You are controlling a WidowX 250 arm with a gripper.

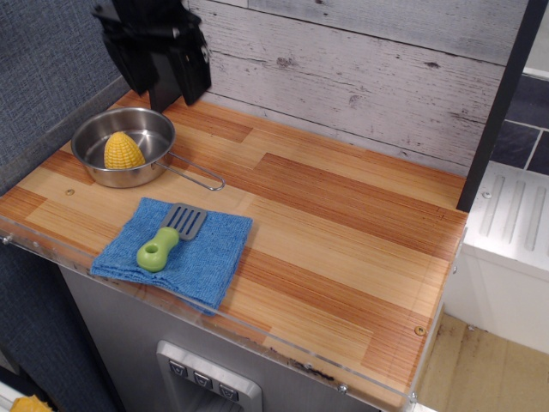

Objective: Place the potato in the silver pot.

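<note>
Robot end effector: the gripper (161, 75) is seen as a matte black assembly of blocky, angular parts, from which two broad, flat-sided black fingers (190, 74) are extended. A few small light marks can be made out on the dark, slightly blurred housing.

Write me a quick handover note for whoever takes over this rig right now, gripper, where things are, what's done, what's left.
Gripper: raised above the back left of the counter, right of the pot, open, holding nothing.
Potato: sitting inside the silver pot, clear of the gripper.
Silver pot: at the left end of the wooden counter, wire handle pointing right.
Spatula: on the blue cloth in front of the pot, untouched.
Done: potato is in the pot and released.
Left: nothing apparent beyond parking the arm.
</note>
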